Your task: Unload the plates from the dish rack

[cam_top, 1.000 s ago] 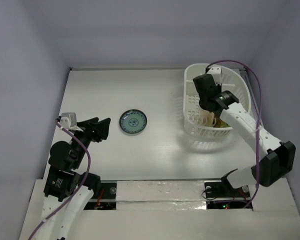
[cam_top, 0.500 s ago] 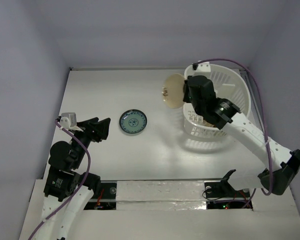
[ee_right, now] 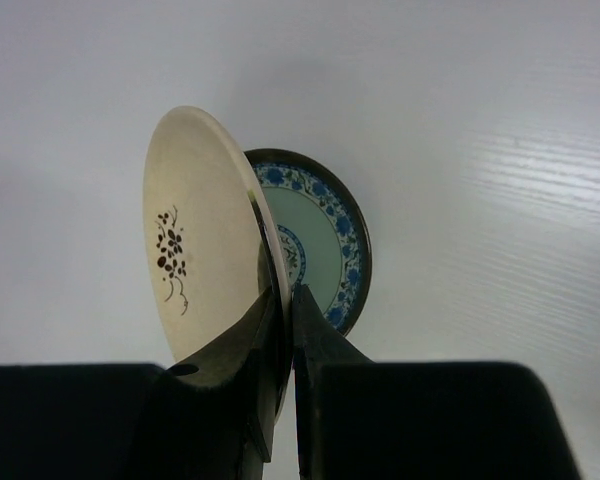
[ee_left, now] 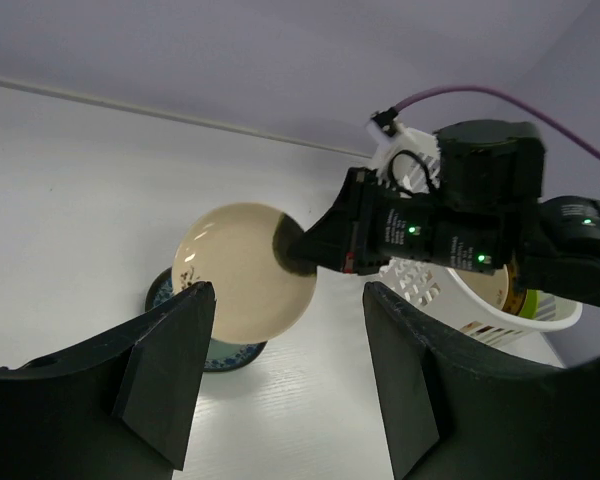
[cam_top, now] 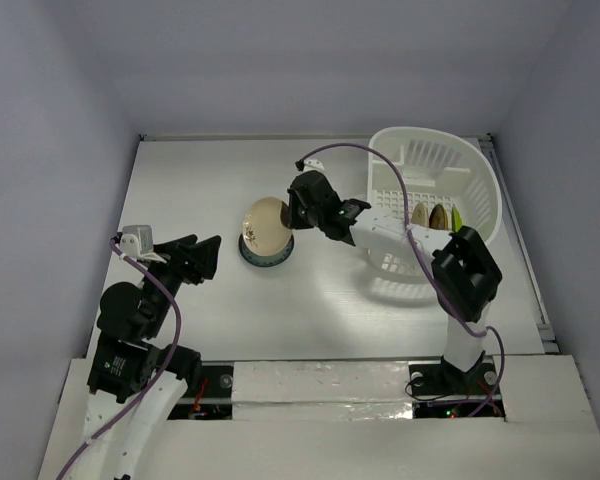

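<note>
Since a second ago, the right hand (cam_top: 294, 213) has been brought out of the dish rack (cam_top: 480, 190), where it was lowered among the plates, and has been carried leftward across the tabletop (cam_top: 330, 300). Half a second ago the cream plate (cam_top: 264, 222) was seen lifted beside the rack's left rim. It is now held over the teal-blue plate (cam_top: 266, 263), which lies flat near the middle of the tabletop as before. The cream plate is clamped by its rim between the right hand's fingers and is kept steeply tilted, its face with a small dark flower sprig turned away from the teal-blue plate. Whether its lower edge touches the teal-blue plate cannot be told.

With the arm withdrawn, three plates (cam_top: 438, 216) are exposed in the rack, standing on edge in a row near its front wall: a beige one, a dark amber one and a lime green one. The rack itself has not been shifted.

The left hand (cam_top: 202, 255) has not been moved. Its fingers are kept apart, nothing is held between them, and it is pointed toward the two plates from well to their left.

The tabletop is white with a faint grain and is enclosed on three sides by plain pale lilac walls. A strip of silver foil (cam_top: 320, 380) is laid along its near edge.
</note>
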